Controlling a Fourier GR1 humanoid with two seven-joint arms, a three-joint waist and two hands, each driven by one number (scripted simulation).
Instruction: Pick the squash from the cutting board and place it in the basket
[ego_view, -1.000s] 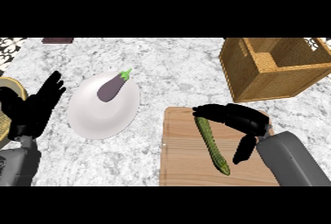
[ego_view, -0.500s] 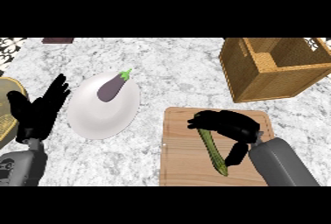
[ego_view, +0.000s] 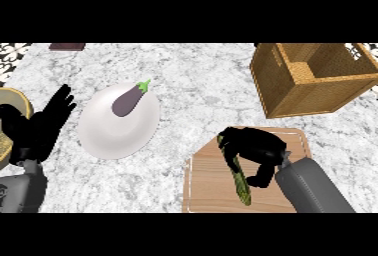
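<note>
I have the right robot hand (ego_view: 255, 150) down over the upper end of the squash (ego_view: 241, 183), its fingers and thumb curled round it, though the palm hides just how they close. I judge this to be the grasp step, so before lifting I would make sure both sides of that thin body are caught, then raise it straight off the cutting board (ego_view: 214, 185) so the long free end does not drag or swing. After that I would carry it up and to the right, well clear of the near wall of the basket (ego_view: 291, 92), and tip it lengthwise into the open top. The squash is a long, slim, dark green thing, lying lengthwise on the wooden board with its lower end pointing toward me. The left robot hand (ego_view: 46, 127) rests open at the left edge of the tabletop (ego_view: 199, 75), fingers up.
</note>
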